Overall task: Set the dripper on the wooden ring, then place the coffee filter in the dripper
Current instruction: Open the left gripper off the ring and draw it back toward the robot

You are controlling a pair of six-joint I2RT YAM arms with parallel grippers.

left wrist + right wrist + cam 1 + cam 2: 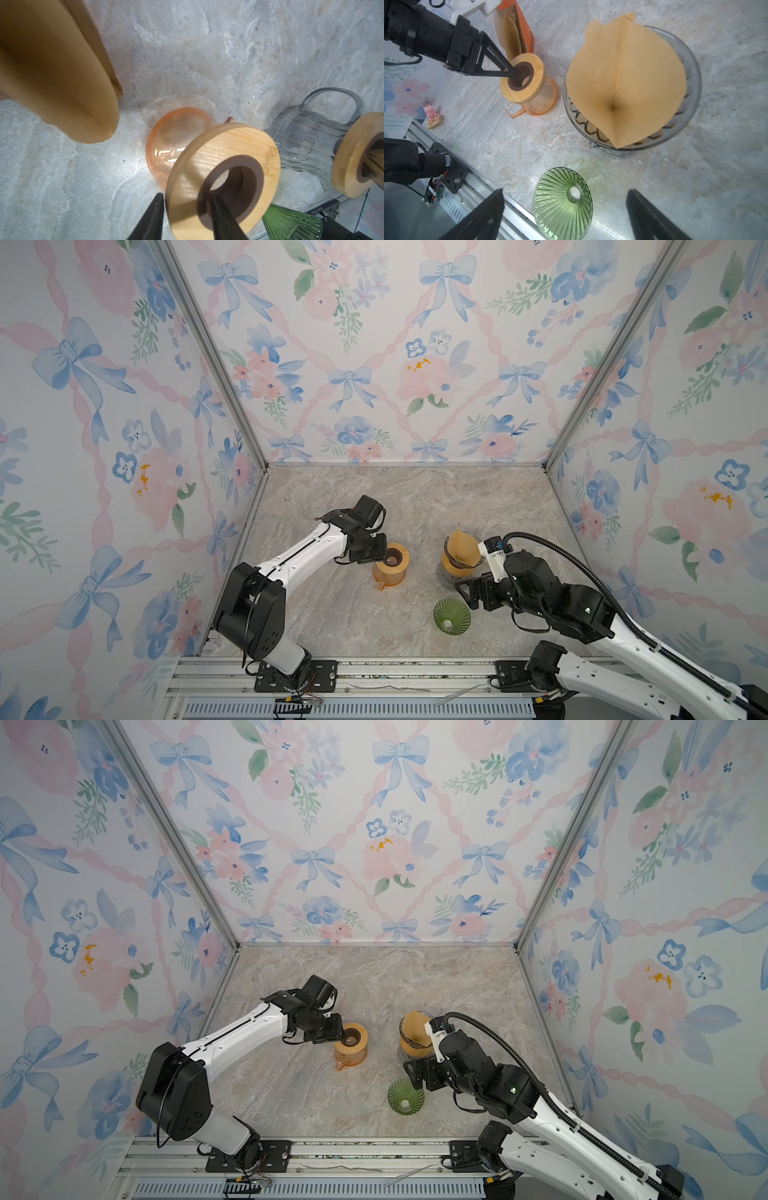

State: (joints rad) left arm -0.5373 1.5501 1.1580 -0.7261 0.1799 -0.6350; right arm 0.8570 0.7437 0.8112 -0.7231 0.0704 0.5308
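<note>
**1. Left gripper (pixel 187 197).** Jaws stood part-way apart, straddling the wall of the wooden collar (pixel 224 166) on the orange carafe (pixel 542 99), with 1 finger in the bore and 1 outside. Whether it pinched the collar or only bracketed it could not be told. Probable purpose: steadying or shifting the carafe.

**2. Right gripper (pixel 565 191).** Jaws were spread wide and held nothing. It hung above the green dripper (pixel 562 205), which lay empty on the counter (pixel 695 187).

**3. Coffee filter (pixel 625 79).** It was opened into a cone and seated point-down in the grey glass dripper (pixel 693 68), which rested on the clear jug (pixel 301 141). Its upper edge rose above the rim. Judged placed, which would explain the empty right gripper.

**4. Filter packet (pixel 519 31).** It stood upright just behind the orange carafe, as the supply of spare filters.
</note>
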